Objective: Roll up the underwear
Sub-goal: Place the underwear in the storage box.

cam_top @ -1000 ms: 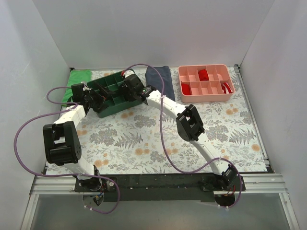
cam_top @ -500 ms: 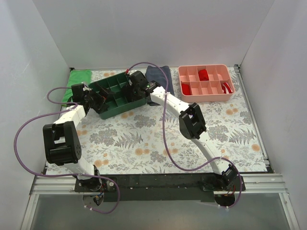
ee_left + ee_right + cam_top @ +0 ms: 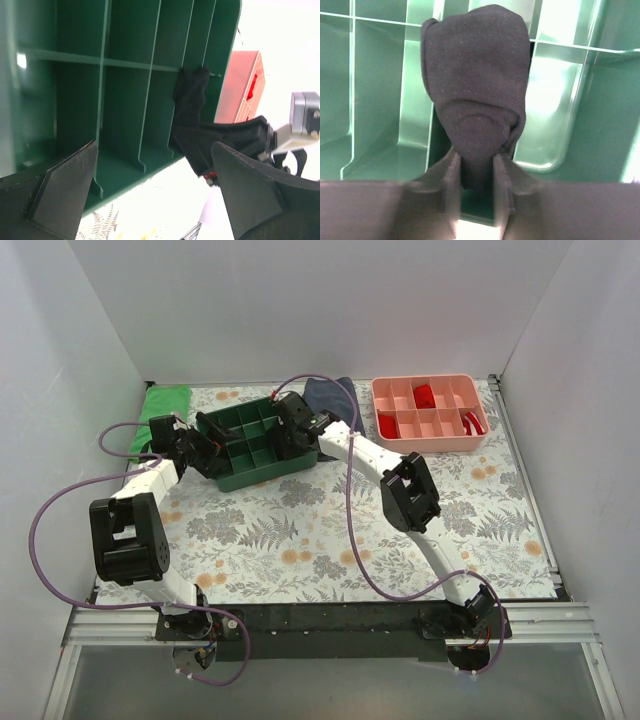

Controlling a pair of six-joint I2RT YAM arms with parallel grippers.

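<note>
The underwear (image 3: pixel 475 90) is a tight black roll, pinched at its lower end by my right gripper (image 3: pixel 475 165). It hangs over a compartment near a corner of the green tray (image 3: pixel 380 100). In the left wrist view the black roll (image 3: pixel 192 95) sits against a divider at the far side of the tray (image 3: pixel 130 65). In the top view my right gripper (image 3: pixel 292 426) is over the tray's right half (image 3: pixel 250 472). My left gripper (image 3: pixel 196 446) is at the tray's left end. Its jaws (image 3: pixel 154 147) are wide open with the tray's near edge between them.
A pink compartment tray (image 3: pixel 430 412) with small red rolled garments stands at the back right and shows in the left wrist view (image 3: pixel 240 90). A folded navy-grey cloth (image 3: pixel 335 392) lies behind the green tray. A green cloth (image 3: pixel 165 400) lies at the back left.
The green tray has slid to the right and turned a little. My right gripper, with the black roll in it, has moved right and slightly toward the front. The left gripper has barely moved.
</note>
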